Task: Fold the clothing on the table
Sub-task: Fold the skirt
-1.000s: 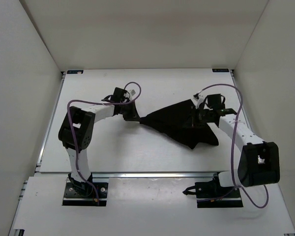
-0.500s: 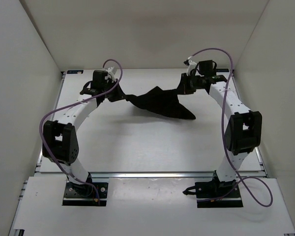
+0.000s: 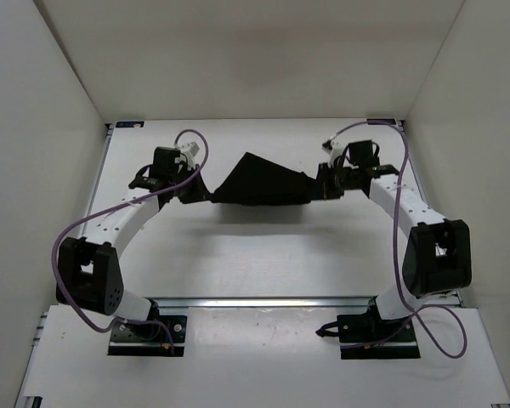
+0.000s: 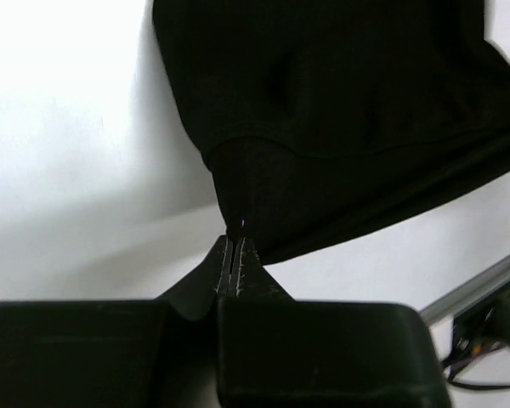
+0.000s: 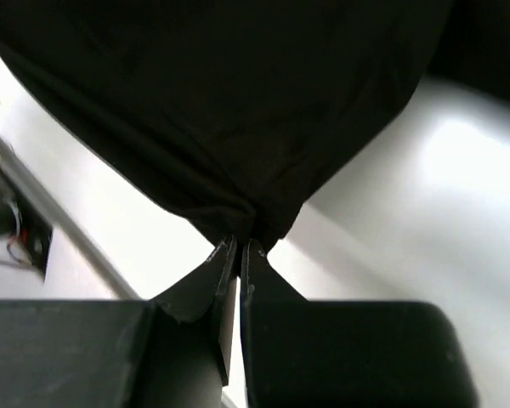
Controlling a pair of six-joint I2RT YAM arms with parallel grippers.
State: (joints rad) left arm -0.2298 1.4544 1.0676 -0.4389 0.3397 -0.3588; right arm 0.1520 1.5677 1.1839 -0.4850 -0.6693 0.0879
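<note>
Though limp, one clothing (image 3: 262, 182), two ends clamped in left gripper (image 4: 235, 248), right gripper (image 5: 238, 247).

Clothing (image 4: 340, 110) top beyond wrist views' edges

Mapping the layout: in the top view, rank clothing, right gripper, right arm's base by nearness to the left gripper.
1. clothing, clamped in the left gripper
2. right gripper, opposite, holding the cloth's right end
3. right arm's base, near-right edge
</note>
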